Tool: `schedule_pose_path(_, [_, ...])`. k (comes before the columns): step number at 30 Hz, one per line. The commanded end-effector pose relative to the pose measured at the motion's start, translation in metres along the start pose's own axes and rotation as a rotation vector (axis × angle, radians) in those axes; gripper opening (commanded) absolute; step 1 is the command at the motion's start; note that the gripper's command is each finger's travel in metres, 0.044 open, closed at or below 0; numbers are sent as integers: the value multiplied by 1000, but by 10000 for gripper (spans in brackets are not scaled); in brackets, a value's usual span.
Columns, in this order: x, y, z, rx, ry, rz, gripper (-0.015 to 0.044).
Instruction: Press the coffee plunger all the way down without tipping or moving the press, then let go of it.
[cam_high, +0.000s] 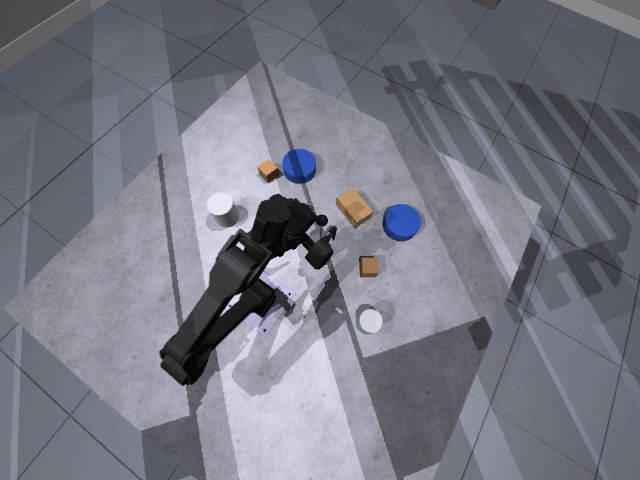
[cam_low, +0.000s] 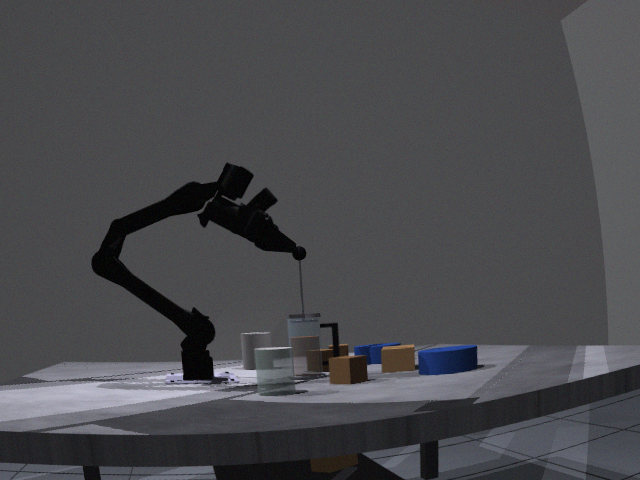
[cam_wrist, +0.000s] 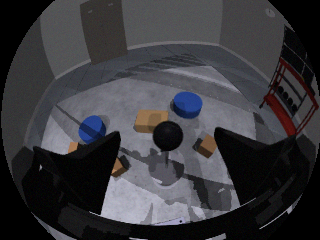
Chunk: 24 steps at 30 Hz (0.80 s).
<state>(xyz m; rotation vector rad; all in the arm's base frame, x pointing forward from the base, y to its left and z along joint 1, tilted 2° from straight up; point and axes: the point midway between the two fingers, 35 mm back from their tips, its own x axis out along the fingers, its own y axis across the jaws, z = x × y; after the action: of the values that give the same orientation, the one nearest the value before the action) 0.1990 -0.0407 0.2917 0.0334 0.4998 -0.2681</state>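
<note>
The coffee press (cam_low: 303, 330) (cam_wrist: 166, 176) stands upright, a clear glass with a dark side handle (cam_low: 336, 341). In the top view the arm hides most of it. Its plunger is up: a long thin rod (cam_low: 301, 289) rises from the lid, topped by a black ball knob (cam_high: 321, 220) (cam_low: 299, 253) (cam_wrist: 168, 135). My gripper (cam_high: 325, 223) (cam_low: 296, 250) (cam_wrist: 168, 134) is wide open, slanting down at knob height. In the wrist view the knob shows midway across the gap, clear of both fingers. Its exact depth between the tips is hard to tell.
Blue discs (cam_high: 298, 165) (cam_high: 402, 222), an orange block (cam_high: 354, 206) and small orange cubes (cam_high: 267, 170) (cam_high: 369, 266) lie around the press. A white cylinder (cam_high: 221, 205) and a pale green glass (cam_low: 275, 369) stand on opposite sides of the arm.
</note>
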Motion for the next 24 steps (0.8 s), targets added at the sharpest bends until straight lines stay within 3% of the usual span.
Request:
schedule_pose_path(1, [6,1,-1,-6,4,5,440])
schedule_pose_path(7, [13,0,-2,-6,3,5,440])
schedule_pose_path(18, [13,0,-2,-6,3,5,151])
schedule_pose_path(24, [13,0,-2,-6,3,5,118])
